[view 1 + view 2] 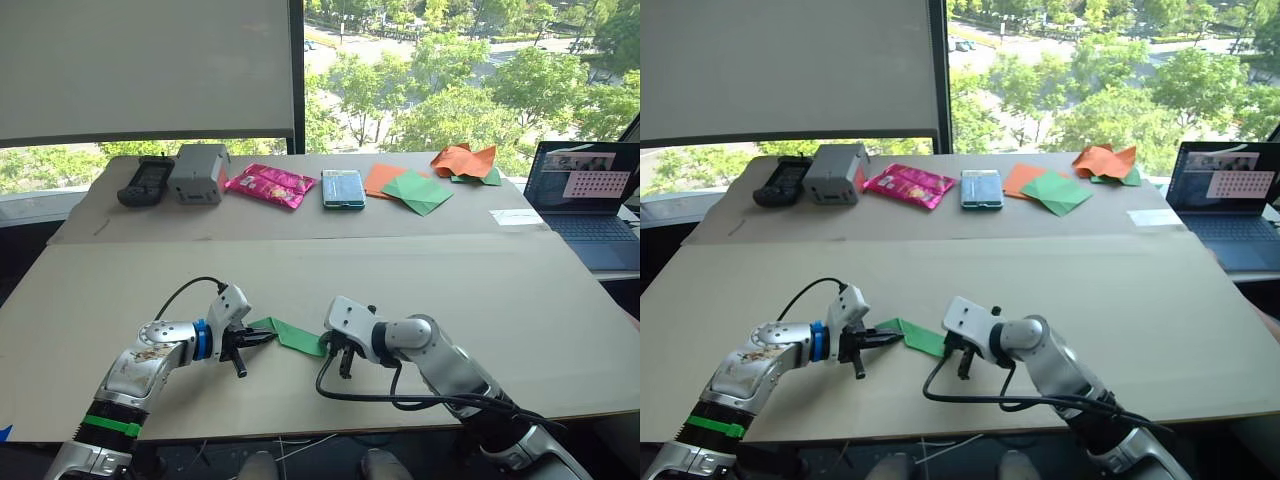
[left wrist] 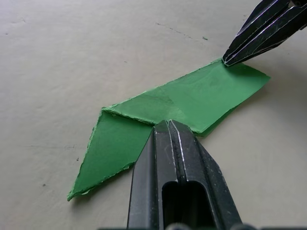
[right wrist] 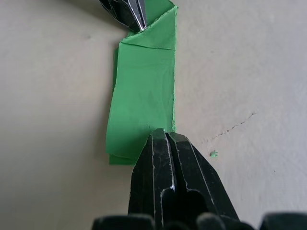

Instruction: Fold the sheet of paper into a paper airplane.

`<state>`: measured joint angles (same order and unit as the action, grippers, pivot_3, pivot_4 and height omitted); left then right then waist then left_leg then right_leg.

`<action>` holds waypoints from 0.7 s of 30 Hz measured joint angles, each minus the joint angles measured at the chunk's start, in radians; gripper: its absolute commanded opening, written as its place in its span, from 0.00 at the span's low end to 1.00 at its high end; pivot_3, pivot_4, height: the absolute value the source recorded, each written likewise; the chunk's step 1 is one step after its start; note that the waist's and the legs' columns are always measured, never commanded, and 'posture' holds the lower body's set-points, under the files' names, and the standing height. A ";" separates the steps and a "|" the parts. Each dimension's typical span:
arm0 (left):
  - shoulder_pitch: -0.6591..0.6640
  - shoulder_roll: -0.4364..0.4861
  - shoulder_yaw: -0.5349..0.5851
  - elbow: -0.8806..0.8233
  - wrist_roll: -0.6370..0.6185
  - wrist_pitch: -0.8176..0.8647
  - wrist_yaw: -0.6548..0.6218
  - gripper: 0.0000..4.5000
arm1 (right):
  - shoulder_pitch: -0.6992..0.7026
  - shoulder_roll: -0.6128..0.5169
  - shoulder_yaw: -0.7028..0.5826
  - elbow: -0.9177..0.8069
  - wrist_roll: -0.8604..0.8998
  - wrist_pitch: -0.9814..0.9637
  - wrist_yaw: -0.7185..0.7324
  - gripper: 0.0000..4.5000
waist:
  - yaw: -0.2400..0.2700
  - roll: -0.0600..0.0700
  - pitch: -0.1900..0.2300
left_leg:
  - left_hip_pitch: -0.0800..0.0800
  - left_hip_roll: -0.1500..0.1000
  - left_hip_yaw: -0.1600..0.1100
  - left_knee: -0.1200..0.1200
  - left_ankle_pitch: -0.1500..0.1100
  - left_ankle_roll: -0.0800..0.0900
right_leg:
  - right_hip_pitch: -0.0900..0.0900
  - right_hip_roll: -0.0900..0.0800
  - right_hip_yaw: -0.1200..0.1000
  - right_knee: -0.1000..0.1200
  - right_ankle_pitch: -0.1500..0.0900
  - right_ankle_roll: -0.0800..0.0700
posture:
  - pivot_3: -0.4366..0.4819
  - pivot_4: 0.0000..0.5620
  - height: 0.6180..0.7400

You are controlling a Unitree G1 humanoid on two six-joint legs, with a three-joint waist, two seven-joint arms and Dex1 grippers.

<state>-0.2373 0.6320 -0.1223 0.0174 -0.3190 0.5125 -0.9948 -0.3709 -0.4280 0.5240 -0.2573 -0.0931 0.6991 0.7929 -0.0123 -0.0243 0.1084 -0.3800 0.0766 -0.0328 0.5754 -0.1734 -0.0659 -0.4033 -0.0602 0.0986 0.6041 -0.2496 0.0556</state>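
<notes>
A: Where's the sheet of paper (image 1: 291, 335)?
B: On the table (image 1: 420, 290), near edge, around 6 o'clock. Folded into a narrow green strip with a pointed flap at one end, lying flat between the two grippers.
A: Left gripper (image 1: 262, 340)?
B: Fingers pressed together, tips on the pointed end of the strip. The left wrist view shows the closed tips on the paper's edge at the fold. Can't tell if paper sits between them or they just press down on it.
A: Right gripper (image 1: 342, 358)?
B: Same story. Fingers (image 3: 170, 165) closed tight, tips touching the strip's other, squared end. Pinch or press: can't tell.
A: Anything else on the table?
B: Far edge, 10 to 2 o'clock: black handheld device (image 1: 146, 181), grey box (image 1: 198, 173), pink snack packet (image 1: 270, 184), phone (image 1: 343, 188), flat orange and green sheets (image 1: 410, 187), crumpled orange paper (image 1: 465, 160). Open laptop (image 1: 588, 195) at 2 o'clock, white slip (image 1: 516, 216) just beside it.
</notes>
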 measured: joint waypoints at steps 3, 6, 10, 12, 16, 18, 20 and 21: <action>0.000 0.000 0.000 0.000 0.000 0.000 -0.002 0.00 | 0.009 -0.013 -0.004 -0.022 0.002 0.019 0.000 0.01 | 0.000 0.000 0.000 | -0.001 0.000 0.000 0.000 0.000 0.000 | 0.000 0.000 0.000 -0.003 0.000 0.000 | 0.48 0.27 0.84; -0.003 0.000 -0.002 0.001 0.001 0.000 -0.005 0.00 | 0.013 -0.022 -0.008 -0.038 0.007 0.037 0.000 0.01 | 0.000 0.000 0.000 | -0.002 0.000 0.000 0.000 0.000 0.000 | 0.000 0.000 0.000 -0.005 0.000 0.000 | 0.48 0.27 0.84; -0.013 0.000 -0.007 0.009 0.003 0.000 -0.009 0.00 | 0.017 -0.041 -0.011 -0.053 0.011 0.056 0.002 0.01 | 0.000 0.000 0.000 | -0.003 0.000 0.000 0.000 0.000 0.000 | 0.000 0.000 0.000 -0.008 0.000 0.000 | 0.48 0.27 0.84; -0.018 0.000 -0.010 0.013 0.003 0.000 -0.010 0.00 | 0.016 -0.043 -0.012 -0.060 0.011 0.069 0.002 0.01 | 0.000 0.000 0.000 | -0.004 0.000 0.000 0.000 0.000 0.000 | 0.000 0.000 0.000 -0.008 0.000 0.000 | 0.48 0.27 0.84; -0.020 0.000 -0.011 0.014 0.003 -0.001 -0.015 0.00 | 0.013 -0.049 -0.033 -0.083 0.032 0.085 -0.002 0.01 | 0.002 0.000 0.000 | -0.005 0.000 0.000 0.000 0.000 0.000 | 0.000 0.000 0.000 -0.008 0.000 0.000 | 0.48 0.27 0.84; -0.023 0.000 -0.011 0.014 0.003 -0.001 -0.016 0.00 | 0.013 -0.041 -0.054 -0.086 0.055 0.095 -0.006 0.01 | 0.001 0.000 0.002 | -0.006 0.000 0.000 0.000 0.000 0.000 | -0.001 0.000 0.000 -0.008 0.000 0.000 | 0.48 0.27 0.84; -0.023 0.000 -0.008 0.014 0.003 -0.001 -0.017 0.00 | 0.012 -0.018 -0.084 -0.087 0.078 0.095 -0.015 0.01 | 0.000 0.000 0.003 | -0.007 0.000 0.000 0.000 0.000 0.000 | -0.003 0.000 0.000 -0.008 0.000 0.000 | 0.48 0.27 0.84; -0.023 0.000 -0.007 0.014 0.003 -0.001 -0.017 0.00 | 0.009 -0.004 -0.100 -0.090 0.087 0.094 -0.023 0.01 | 0.000 0.001 0.004 | -0.007 0.000 0.000 0.000 0.000 0.000 | -0.003 0.000 0.000 -0.008 0.000 0.000 | 0.48 0.27 0.84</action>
<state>-0.2607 0.6321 -0.1295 0.0313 -0.3164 0.5114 -1.0116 -0.3617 -0.4318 0.4244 -0.3470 -0.0057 0.7933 0.7703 -0.0126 -0.0236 0.1123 -0.3868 0.0767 -0.0328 0.5754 -0.1733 -0.0657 -0.4059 -0.0603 0.0982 0.5962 -0.2495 0.0557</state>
